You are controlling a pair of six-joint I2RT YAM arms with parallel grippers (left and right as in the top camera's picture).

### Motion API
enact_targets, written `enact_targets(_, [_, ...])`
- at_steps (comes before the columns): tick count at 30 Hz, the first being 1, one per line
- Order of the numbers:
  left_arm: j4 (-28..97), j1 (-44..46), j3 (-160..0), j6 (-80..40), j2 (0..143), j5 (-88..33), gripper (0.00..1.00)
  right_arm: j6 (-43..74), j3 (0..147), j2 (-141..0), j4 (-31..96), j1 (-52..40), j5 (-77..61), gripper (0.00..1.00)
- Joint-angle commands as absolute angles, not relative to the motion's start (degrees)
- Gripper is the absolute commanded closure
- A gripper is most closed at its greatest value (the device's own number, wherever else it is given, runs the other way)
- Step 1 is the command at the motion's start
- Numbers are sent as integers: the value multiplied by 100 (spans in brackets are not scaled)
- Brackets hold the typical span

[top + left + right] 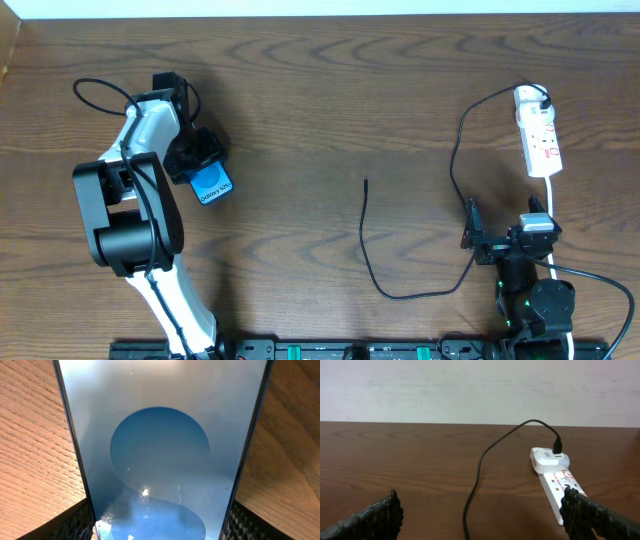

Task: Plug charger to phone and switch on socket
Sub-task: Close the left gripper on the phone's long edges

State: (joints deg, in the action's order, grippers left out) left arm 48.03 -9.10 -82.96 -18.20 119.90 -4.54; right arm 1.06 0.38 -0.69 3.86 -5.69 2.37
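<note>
The phone (214,185), blue screen up, is at the table's left; it fills the left wrist view (160,435). My left gripper (198,160) is shut on the phone, one finger on each long edge (160,527). The charger cable (366,240) lies mid-table with its free tip (366,181) bare on the wood. It loops right and up to its black plug (544,100) in the white socket (540,135). My right gripper (505,238) is open and empty below the socket. In the right wrist view the cable (475,485) runs between its fingers (485,517), and the socket (555,475) lies by the right finger.
The socket's thick white cord (551,195) runs down past my right gripper toward the front edge. A thin black wire (95,95) loops behind my left arm. The table's far edge meets a white wall (480,390).
</note>
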Motion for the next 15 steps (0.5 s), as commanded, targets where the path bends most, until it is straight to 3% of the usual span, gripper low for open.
enact_targets(1, [4831, -921, -8158, -1831, 12073, -410, 36, 165, 32, -43, 408, -604, 287, 1])
enact_targets(7, [4831, -921, -8158, -1831, 12073, -408, 49, 165, 32, -43, 408, -604, 287, 1])
enact_targets(14, [4829, -921, -8158, -1831, 12073, -410, 81, 165, 32, -43, 408, -604, 287, 1])
enact_targets(15, [4831, -921, -8158, -1831, 12073, -410, 91, 167, 32, -43, 408, -604, 287, 1])
